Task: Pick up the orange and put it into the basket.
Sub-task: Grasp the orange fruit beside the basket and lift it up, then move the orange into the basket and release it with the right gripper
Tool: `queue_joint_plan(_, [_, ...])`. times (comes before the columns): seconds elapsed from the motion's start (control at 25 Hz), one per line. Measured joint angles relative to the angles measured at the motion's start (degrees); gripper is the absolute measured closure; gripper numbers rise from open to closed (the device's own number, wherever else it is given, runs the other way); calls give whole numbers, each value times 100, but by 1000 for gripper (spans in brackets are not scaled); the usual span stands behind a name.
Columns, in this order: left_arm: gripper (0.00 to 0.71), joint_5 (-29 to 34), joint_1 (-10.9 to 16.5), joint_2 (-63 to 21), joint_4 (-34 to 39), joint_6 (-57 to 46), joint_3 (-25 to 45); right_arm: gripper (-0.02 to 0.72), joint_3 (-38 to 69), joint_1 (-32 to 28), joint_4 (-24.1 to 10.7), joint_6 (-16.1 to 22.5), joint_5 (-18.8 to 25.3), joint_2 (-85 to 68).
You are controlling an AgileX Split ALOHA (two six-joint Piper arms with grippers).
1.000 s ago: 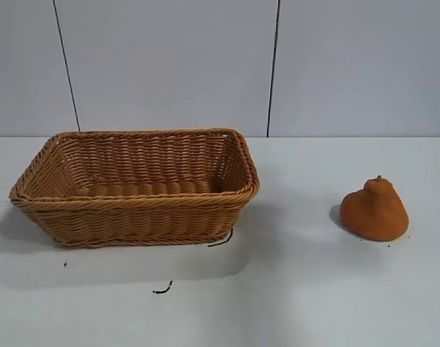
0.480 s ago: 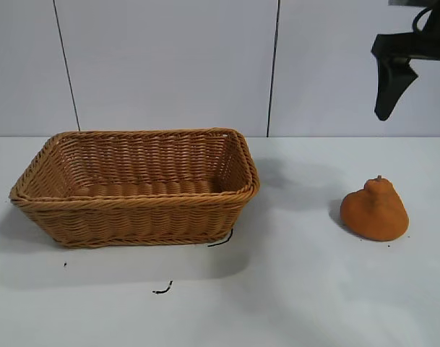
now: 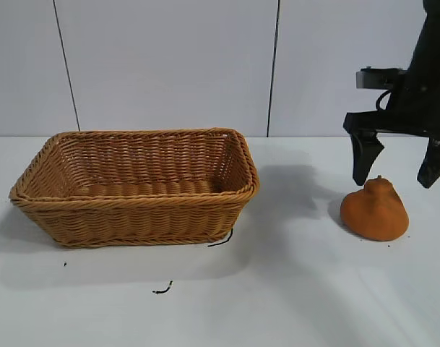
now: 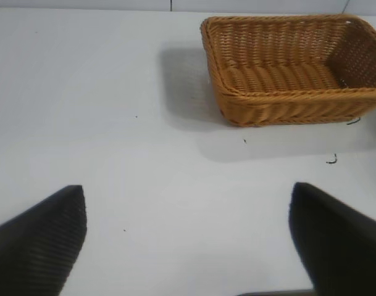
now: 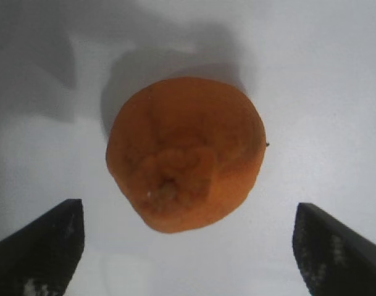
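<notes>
While the right hand [image 3: 399, 168] was held wide open and empty above the orange [image 3: 375, 210] at frame right, an off-centre closure could have rolled it away

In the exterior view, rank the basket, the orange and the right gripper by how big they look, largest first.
1. basket, clearly largest.
2. right gripper, open above the orange; cut off by the frame, so its rank is unsure.
3. orange.

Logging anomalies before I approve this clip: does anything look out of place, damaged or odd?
Mostly no. The tan woven wicker basket stands upright and empty. The dull-orange, pear-like orange sits apart on the white table, lumpy and misshapen for an orange. The right gripper hangs open above it. Small black marks lie before the basket.
</notes>
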Motion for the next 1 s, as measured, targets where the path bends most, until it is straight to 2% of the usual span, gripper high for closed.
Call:
queue_joint_plan(0.08, [71, 0, 0, 0, 5, 0, 0, 97, 0, 0, 5, -20, -50, 26])
queue_joint_plan(0.16, [71, 0, 0, 0, 5, 0, 0, 198, 0, 0, 5, -30, -50, 26])
queue_joint_plan(0.32, [71, 0, 0, 0, 5, 0, 0, 513, -36, 0, 11, -51, -12, 20])
queue_joint_plan(0.4, [71, 0, 0, 0, 5, 0, 0, 612, -169, 0, 11, -101, 171, 13])
queue_joint_plan(0.64, [71, 0, 0, 0, 5, 0, 0, 629, -1433, 0, 30, -278, 1405, 25])
queue_joint_plan(1.0, [71, 0, 0, 0, 5, 0, 0, 629, -3476, 0, 60, 19, 1519, 25])
